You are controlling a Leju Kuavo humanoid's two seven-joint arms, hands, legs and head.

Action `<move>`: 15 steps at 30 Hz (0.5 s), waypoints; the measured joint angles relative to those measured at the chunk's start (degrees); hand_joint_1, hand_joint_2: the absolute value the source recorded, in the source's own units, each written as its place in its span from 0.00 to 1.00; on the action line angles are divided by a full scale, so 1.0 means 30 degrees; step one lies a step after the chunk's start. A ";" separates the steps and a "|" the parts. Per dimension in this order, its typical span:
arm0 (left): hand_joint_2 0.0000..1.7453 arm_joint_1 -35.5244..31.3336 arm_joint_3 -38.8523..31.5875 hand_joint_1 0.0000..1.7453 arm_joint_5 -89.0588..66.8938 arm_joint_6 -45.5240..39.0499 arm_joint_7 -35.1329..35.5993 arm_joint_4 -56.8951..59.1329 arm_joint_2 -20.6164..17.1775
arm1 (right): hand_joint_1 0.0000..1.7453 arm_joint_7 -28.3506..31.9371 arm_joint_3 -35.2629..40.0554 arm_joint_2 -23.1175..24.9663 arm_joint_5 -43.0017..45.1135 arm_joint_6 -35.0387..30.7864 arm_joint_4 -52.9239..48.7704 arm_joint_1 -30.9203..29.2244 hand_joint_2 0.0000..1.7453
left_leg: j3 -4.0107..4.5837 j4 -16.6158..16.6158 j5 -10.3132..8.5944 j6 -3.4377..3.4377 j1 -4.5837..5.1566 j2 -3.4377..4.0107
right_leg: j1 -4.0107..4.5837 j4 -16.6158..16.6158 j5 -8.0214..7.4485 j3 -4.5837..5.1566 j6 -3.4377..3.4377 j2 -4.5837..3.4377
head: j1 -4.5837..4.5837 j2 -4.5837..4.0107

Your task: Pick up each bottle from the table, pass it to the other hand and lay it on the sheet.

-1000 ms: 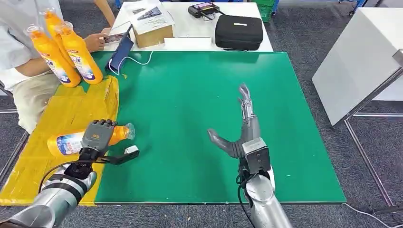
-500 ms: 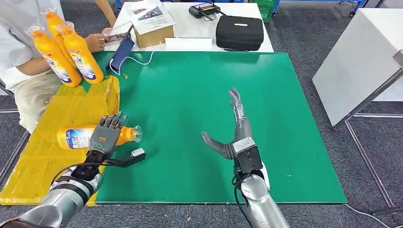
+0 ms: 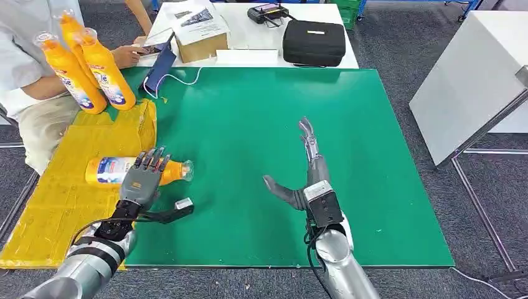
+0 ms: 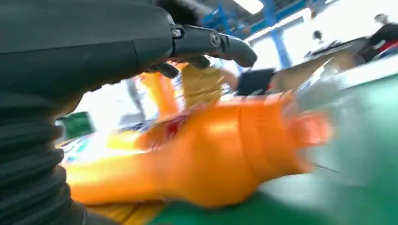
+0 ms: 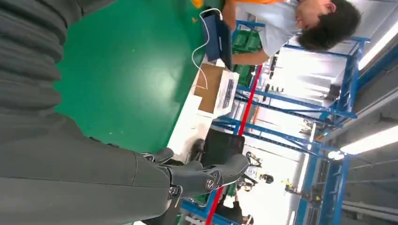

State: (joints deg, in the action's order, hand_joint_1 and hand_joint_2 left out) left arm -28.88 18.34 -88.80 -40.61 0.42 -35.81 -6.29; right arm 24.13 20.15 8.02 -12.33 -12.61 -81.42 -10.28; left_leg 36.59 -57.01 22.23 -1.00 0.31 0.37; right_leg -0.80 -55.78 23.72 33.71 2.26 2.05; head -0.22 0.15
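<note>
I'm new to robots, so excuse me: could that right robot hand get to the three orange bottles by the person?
Probably not as things stand. The three bottles are at the far left corner by a person, while the open right robot hand is mid-table, well apart.

Left robot hand (image 3: 142, 179), fingers spread, above lying orange bottle (image 3: 118, 170) on yellow sheet (image 3: 59, 199); right robot hand (image 3: 305, 171) empty, fingers extended.

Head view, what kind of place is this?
Probably a robot test bay in a workshop: a green mat and yellow sheet on carpet, blue racking beyond, and a seated person behind spare orange bottles.
</note>
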 measured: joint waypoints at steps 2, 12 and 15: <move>1.00 0.0745 -0.0490 0.00 0.0109 0.0000 -0.0404 -0.1413 0.0204 | 0.00 0.0000 0.0000 -0.0015 -0.0029 -0.0095 0.0000 0.0055 1.00 | 0.0002 -0.0002 0.0002 -0.0001 0.0003 0.0009 | -0.0001 0.0003 0.0000 0.0007 0.0000 -0.0004 | -0.0007 0.0000; 1.00 0.3457 -0.4156 0.00 0.1049 0.0007 -0.4710 -0.9865 0.2223 | 0.00 0.0190 -0.0015 -0.0211 -0.0394 -0.1035 -0.0007 0.0756 1.00 | 0.0011 -0.0002 0.0005 -0.0001 -0.0001 0.0013 | 0.0005 0.0004 0.0000 0.0020 0.0000 -0.0004 | -0.0007 0.0000; 1.00 0.3923 -0.5599 0.00 0.3705 0.0001 -0.8123 -1.1798 0.3465 | 0.00 0.0349 -0.0044 -0.0291 -0.0619 -0.1463 -0.0210 0.1150 1.00 | 0.0011 -0.0001 0.0006 -0.0002 0.0002 0.0008 | 0.0001 0.0005 0.0001 0.0009 0.0001 -0.0003 | -0.0001 0.0000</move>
State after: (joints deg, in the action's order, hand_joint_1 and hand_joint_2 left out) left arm -17.11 1.54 -77.69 -40.61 -23.95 -71.21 4.10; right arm 25.18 20.02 7.15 -14.18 -17.00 -82.05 -6.83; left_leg 36.63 -57.01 22.25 -1.00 0.31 0.40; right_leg -0.80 -55.77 23.72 33.74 2.26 2.04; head -0.22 0.15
